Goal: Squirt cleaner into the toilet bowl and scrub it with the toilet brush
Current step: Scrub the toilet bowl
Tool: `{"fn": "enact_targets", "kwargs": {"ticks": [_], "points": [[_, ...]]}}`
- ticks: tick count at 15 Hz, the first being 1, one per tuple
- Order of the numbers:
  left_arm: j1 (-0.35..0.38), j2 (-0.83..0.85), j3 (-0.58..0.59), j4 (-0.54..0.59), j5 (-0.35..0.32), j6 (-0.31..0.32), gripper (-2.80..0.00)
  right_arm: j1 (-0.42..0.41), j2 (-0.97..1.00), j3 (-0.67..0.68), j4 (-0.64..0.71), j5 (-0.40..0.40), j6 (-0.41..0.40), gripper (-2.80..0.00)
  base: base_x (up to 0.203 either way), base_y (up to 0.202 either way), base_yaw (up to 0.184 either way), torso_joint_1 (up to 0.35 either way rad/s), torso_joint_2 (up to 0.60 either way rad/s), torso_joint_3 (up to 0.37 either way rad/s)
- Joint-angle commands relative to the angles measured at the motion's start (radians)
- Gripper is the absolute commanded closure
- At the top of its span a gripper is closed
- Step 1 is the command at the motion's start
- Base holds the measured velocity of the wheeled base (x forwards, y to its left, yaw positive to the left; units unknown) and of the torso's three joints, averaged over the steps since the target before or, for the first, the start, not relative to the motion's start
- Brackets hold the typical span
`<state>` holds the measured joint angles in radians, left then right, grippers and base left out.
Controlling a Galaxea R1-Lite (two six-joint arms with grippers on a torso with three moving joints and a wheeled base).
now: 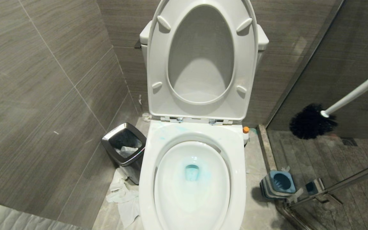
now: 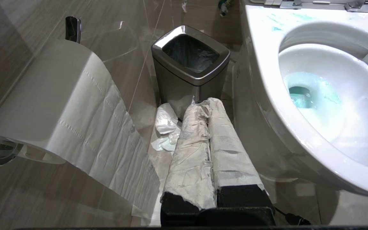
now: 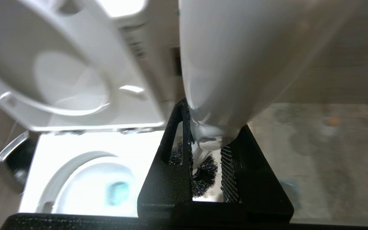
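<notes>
**Head view: brush in the air, off to the right of the bowl**

Head view shows the toilet brush (image 1: 347,102) hanging above the shower floor, dark head low, handle running up out of frame to the right. It is well apart from the toilet bowl (image 1: 192,179), where blue cleaner (image 1: 192,172) sits pooled at the drain. The blue holder (image 1: 279,183) stands empty on the floor beside the bowl.

Right wrist view: my right gripper (image 3: 206,153) is clamped narrow on the handle, bristles visible past the fingers. The left gripper (image 2: 209,108), wrapped in paper, is closed on nothing and hangs near the bin (image 2: 190,60), parked.

Risks as I judge them:
- The handle is long and held far from the head; a swing toward the bowl could knock the raised seat (image 1: 203,60) or the rim.
- The small bottle with the orange cap (image 1: 245,130) stands by the hinge; a low sweep may topple it.
- A smooth handle may twist in the grip once the bristles press on ceramic.
- Hard scrubbing could splash cleaner over the rim, already streaked blue.
</notes>
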<state>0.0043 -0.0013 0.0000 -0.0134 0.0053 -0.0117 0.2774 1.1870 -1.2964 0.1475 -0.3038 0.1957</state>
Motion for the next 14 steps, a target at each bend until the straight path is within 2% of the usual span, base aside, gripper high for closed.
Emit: {"fn": "enact_targets", "kwargs": {"ticks": [1,3,8,14], "points": [[0.000,0.001,0.008,0.000,0.001,-0.001,0.00,0.167,0.146,-0.014,-0.018,-0.112,0.001,0.00,0.000,0.000,0.000,0.000,0.00,0.000],[0.000,0.001,0.008,0.000,0.001,-0.001,0.00,0.295,0.270,-0.049,-0.053,-0.186,0.002,0.00,0.000,0.000,0.000,0.000,0.00,0.000],[0.000,0.001,0.008,0.000,0.001,-0.001,0.00,0.429,0.496,-0.230,-0.066,-0.216,0.011,0.00,0.000,0.000,0.000,0.000,0.00,0.000],[0.000,0.001,0.008,0.000,0.001,-0.001,0.00,0.467,0.755,-0.281,-0.139,-0.212,0.083,0.00,0.000,0.000,0.000,0.000,0.00,0.000]]}}
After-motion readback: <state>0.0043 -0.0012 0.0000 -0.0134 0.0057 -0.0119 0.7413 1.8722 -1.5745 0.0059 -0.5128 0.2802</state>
